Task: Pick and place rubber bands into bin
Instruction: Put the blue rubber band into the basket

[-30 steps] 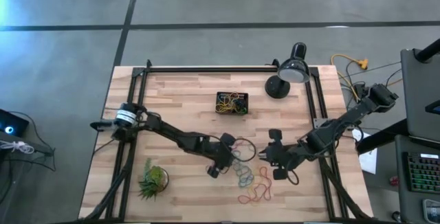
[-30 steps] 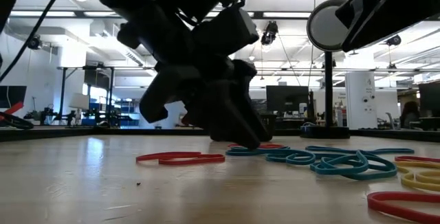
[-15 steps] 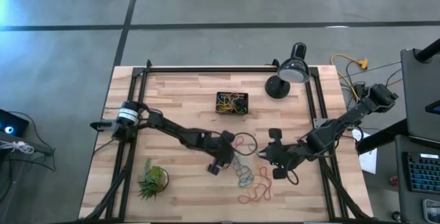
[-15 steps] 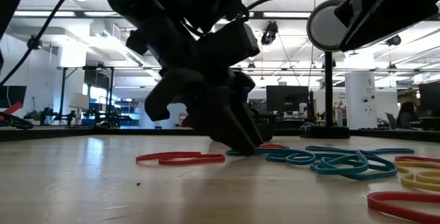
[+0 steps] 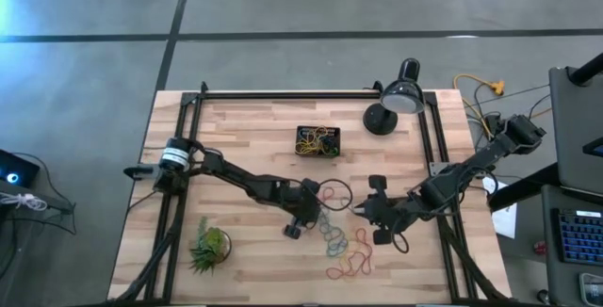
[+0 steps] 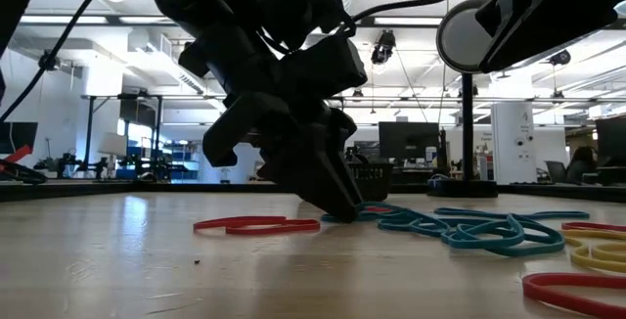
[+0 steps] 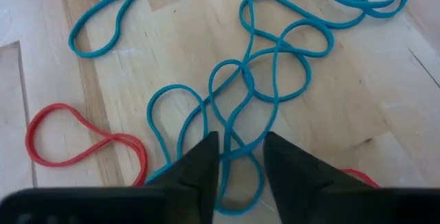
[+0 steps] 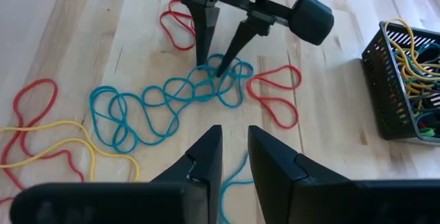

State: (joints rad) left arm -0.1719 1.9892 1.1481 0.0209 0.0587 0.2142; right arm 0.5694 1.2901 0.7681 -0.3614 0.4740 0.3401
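Observation:
Several blue rubber bands (image 8: 172, 100) lie tangled on the wooden table, with red bands (image 8: 275, 93) and yellow bands (image 8: 62, 148) around them. My left gripper (image 8: 212, 67) is open, its tips down in the far end of the blue tangle (image 7: 268, 66). My right gripper (image 8: 235, 131) hovers to the right of the tangle, narrowly open, and a blue strand shows through its gap. The bin (image 5: 317, 141), a black slotted tray holding several bands, stands farther back. My left gripper comes down slanting from the table's left, and its fingertips (image 7: 206, 148) stand at the table among the blue bands. Loops of one or two blue bands (image 7: 237, 124) run between the two fingers, which still have a gap. Whether the fingers touch them I cannot tell.
A black desk lamp (image 5: 391, 107) stands at the far right, and a spiky green plant (image 5: 209, 247) at the near left. One red band (image 6: 256, 225) lies apart, left of the tangle. Bare wood lies between the bands and the bin.
My left gripper's tips have crept a little toward the table's far end within the blue tangle, and its wrist has rolled slightly. The bands lie as before.

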